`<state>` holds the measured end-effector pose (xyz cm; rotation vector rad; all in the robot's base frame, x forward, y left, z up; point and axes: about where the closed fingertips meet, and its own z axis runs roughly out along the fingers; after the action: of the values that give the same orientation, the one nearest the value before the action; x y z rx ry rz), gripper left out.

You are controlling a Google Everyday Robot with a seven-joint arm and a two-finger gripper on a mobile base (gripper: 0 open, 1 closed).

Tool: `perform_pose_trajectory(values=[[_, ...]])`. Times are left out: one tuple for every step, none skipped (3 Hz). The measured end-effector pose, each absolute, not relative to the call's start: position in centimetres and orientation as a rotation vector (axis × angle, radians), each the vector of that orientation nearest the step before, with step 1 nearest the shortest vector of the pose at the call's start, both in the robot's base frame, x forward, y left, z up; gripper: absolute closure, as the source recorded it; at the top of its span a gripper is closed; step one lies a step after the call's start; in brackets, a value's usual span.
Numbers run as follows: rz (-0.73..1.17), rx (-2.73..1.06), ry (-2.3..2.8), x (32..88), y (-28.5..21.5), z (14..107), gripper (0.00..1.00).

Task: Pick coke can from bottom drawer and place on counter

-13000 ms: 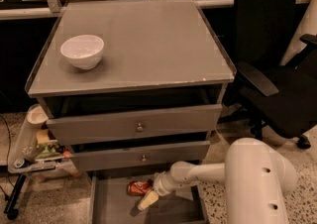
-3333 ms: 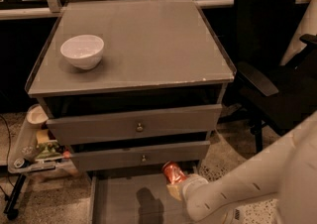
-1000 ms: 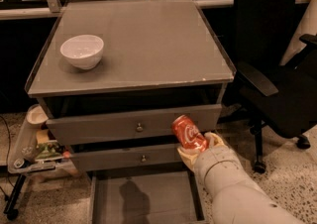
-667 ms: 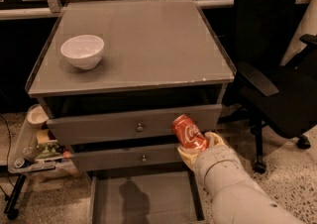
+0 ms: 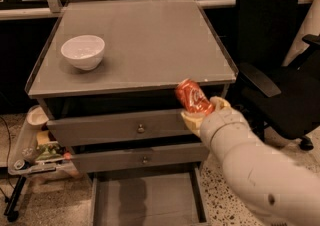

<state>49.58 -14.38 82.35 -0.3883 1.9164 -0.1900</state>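
Note:
My gripper [image 5: 202, 111] is shut on the coke can [image 5: 193, 98], a small red can with white lettering. It holds the can tilted in the air in front of the cabinet, just below the front right edge of the counter [image 5: 150, 45]. The can's top end sits level with the counter's rim. The bottom drawer [image 5: 145, 200] is pulled open below, and its flat grey floor shows nothing on it. My white arm [image 5: 255, 170] reaches in from the lower right.
A white bowl [image 5: 83, 51] stands on the counter's left side. Two knobbed drawers [image 5: 127, 129] are shut above the open one. A black office chair [image 5: 280, 65] stands close on the right. A small cart with clutter [image 5: 35, 150] stands at the left.
The can was lifted out of the bottom drawer and carried up. Over the last second it rose from the level of the top drawer's front to just under the counter's edge.

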Motion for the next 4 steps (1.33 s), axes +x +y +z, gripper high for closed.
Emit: perform_pose_trajectory(values=[[-0.219,-0.439,1.861,52.7,-14.0,86.2,1.0],[-0.219,-0.438,1.862,52.7,-14.0,86.1,1.0],[-0.158,-0.417,1.834,55.2,-12.8,87.8,1.0],[-0.078,-0.44,1.803,58.7,-11.0,90.0,1.0]])
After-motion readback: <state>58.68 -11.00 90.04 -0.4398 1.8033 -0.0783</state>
